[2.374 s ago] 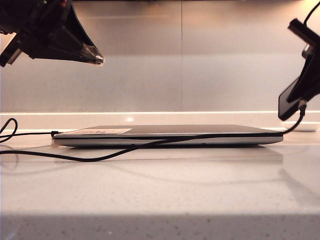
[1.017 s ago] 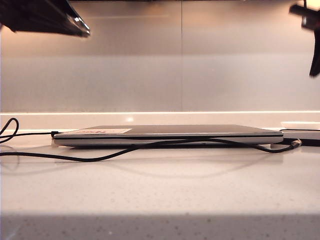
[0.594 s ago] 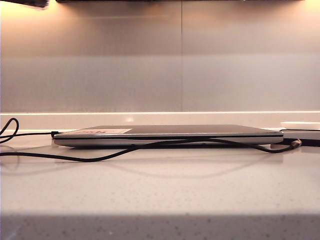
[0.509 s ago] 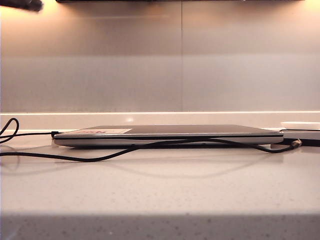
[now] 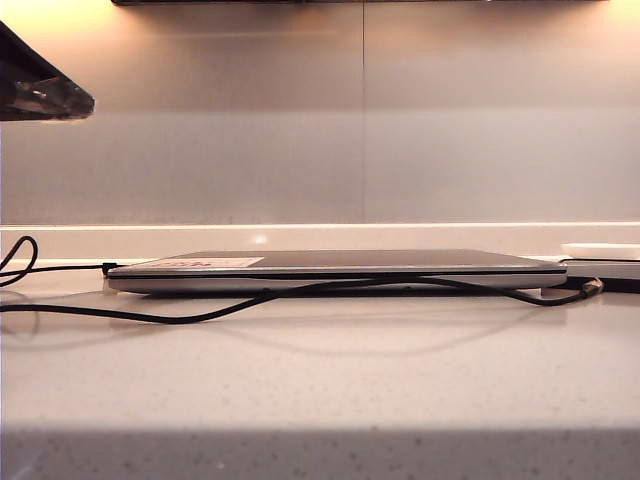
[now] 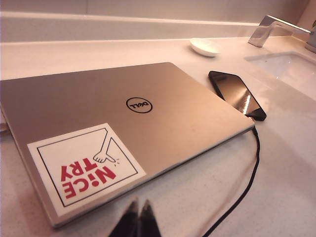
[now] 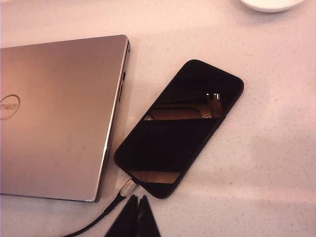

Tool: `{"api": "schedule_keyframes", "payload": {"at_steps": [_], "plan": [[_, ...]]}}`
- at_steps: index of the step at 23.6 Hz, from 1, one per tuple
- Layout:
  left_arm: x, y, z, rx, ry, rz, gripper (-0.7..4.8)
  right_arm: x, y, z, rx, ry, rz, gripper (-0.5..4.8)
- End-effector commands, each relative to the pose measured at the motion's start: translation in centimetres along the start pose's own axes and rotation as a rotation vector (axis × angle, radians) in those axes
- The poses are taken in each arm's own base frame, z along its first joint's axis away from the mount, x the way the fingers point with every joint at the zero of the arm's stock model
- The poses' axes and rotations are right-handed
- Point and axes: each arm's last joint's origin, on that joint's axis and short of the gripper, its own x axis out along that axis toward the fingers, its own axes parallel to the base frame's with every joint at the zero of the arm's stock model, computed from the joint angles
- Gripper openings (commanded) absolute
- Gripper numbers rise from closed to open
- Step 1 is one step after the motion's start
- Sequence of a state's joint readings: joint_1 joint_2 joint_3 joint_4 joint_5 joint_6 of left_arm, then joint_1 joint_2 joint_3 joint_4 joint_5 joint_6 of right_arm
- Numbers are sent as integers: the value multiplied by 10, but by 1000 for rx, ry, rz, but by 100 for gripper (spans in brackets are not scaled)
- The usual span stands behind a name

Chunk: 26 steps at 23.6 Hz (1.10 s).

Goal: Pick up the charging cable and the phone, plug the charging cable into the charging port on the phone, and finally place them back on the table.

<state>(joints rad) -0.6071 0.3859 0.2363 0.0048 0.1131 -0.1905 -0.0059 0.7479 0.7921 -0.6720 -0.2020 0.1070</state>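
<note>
- The phone lies flat on the table, just beside the laptop, at its 3 o'clock.
- The charging cable is plugged into the phone's near end.
- Left pincer closed, empty, above the table near the laptop's sticker.
- Right pincer closed, empty, over the plug.

We see the table as pale speckled stone, glossy. Phone: glossy black glass face, mirror-like. Laptop lid: brushed matt silver metal, smooth paper-like sticker on it. Charging cable: matt black cord, shiny metal connector. Dish: glossy white, ceramic-looking.
</note>
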Motion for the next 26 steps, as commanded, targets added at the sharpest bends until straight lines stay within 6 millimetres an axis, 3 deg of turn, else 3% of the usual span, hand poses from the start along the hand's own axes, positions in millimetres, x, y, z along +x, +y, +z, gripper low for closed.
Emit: {"api": "schedule_keyframes", "payload": {"at_steps": [1, 7, 13, 18, 26], "plan": [[-1, -1, 6, 14, -53, -13, -6, -2, 1, 3, -9, -23, 2, -6], [-6, 0, 14, 60, -140, 5, -6, -2, 1, 3, -9, -23, 2, -6], [-30, 31, 11, 123, -273, 322, -6, -2, 1, 3, -9, -23, 2, -6], [-50, 46, -5, 158, -396, 533, -6, -2, 1, 3, -9, -23, 2, -6], [-43, 58, -27, 130, -339, 583, -6, -2, 1, 3, -9, -23, 2, -6]]}}
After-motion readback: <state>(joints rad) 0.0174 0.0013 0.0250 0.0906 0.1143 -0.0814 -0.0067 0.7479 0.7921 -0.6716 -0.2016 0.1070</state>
